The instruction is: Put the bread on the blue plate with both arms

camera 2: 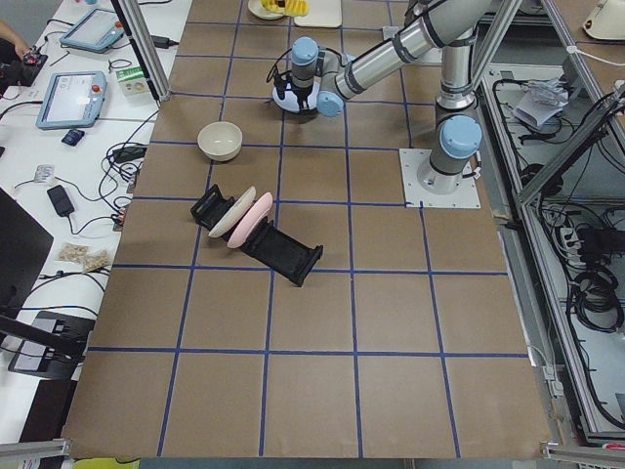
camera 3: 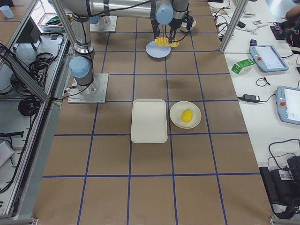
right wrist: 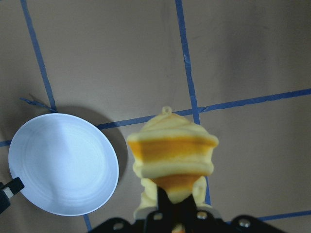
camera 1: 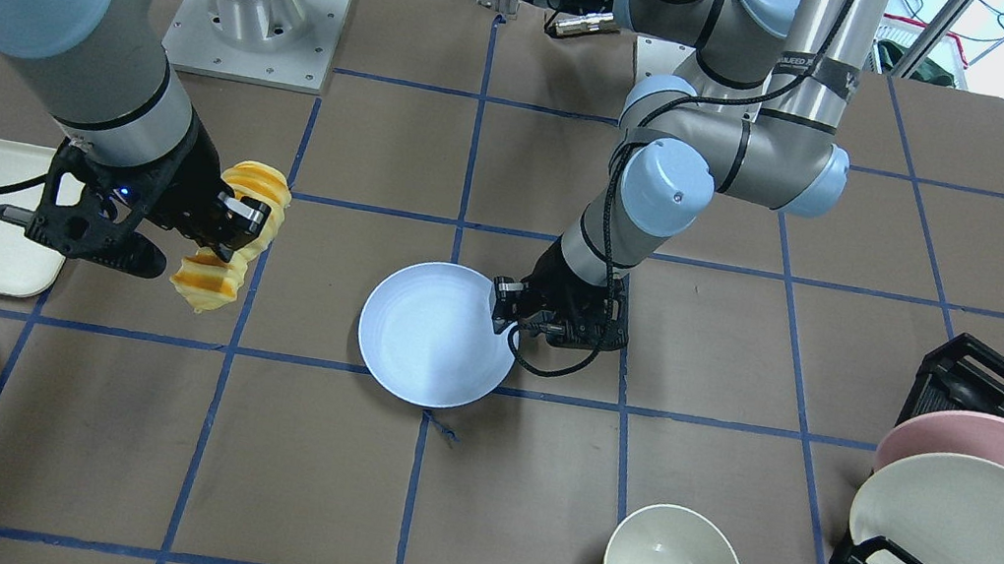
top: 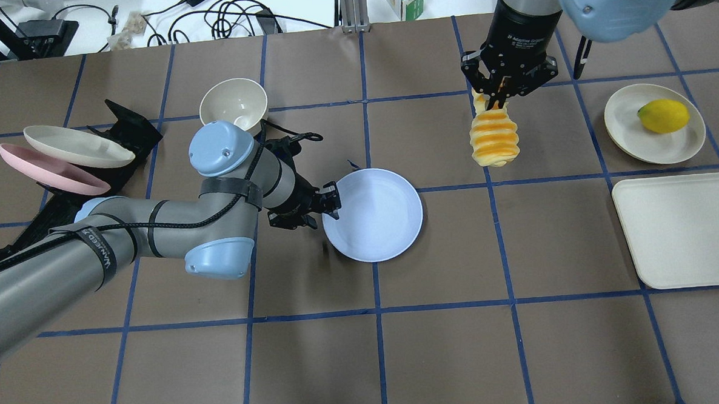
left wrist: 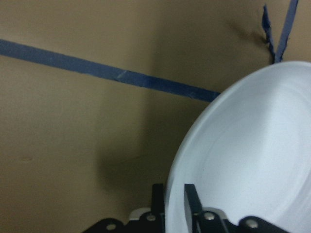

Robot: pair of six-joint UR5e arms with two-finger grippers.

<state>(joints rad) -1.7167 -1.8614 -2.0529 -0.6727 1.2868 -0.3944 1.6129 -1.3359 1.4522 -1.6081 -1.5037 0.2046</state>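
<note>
The bread (top: 494,136), a ridged yellow-orange loaf, hangs in the air from my right gripper (top: 499,99), which is shut on the middle of it. It also shows in the front view (camera 1: 206,283) and the right wrist view (right wrist: 172,153). It is well to the right of the blue plate (top: 380,225). My left gripper (top: 334,198) is letting go of the plate's left rim. In the left wrist view the fingers (left wrist: 190,200) stand apart on either side of the rim of the plate (left wrist: 252,155). The plate has nothing on it.
A cream tray (top: 682,230) and a cream plate (top: 636,135) with a yellow fruit (top: 663,116) lie at the right. A cream bowl (top: 234,101) stands behind my left arm. A black rack (top: 128,124) holds a pink plate (top: 49,176) and a cream plate (top: 75,146) at the left.
</note>
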